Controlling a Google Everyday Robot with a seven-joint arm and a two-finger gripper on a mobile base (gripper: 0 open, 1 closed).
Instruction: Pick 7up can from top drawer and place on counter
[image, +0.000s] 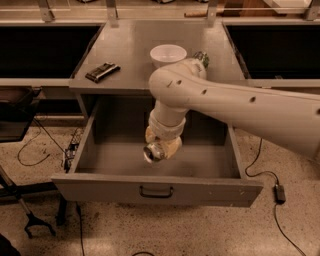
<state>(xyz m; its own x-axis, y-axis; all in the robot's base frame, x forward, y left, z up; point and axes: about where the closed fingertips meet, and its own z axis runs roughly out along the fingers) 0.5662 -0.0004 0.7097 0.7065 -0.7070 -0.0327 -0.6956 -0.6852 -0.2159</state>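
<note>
The top drawer (100, 186) is pulled open, with a small dark handle (156, 191) on its front panel. My gripper (159, 148) hangs from the white arm over the middle of the drawer. It is shut on the 7up can (152, 152), whose silver end faces the camera. The can is held a little above the drawer floor. The grey counter (132, 47) lies just behind and above the drawer.
A white bowl (168, 53) stands on the counter. Another can (202, 58) lies beside it, mostly hidden behind my arm. A flat black object (102, 71) lies near the counter's left front corner. Dark recessed bays flank the counter. Cables trail on the floor.
</note>
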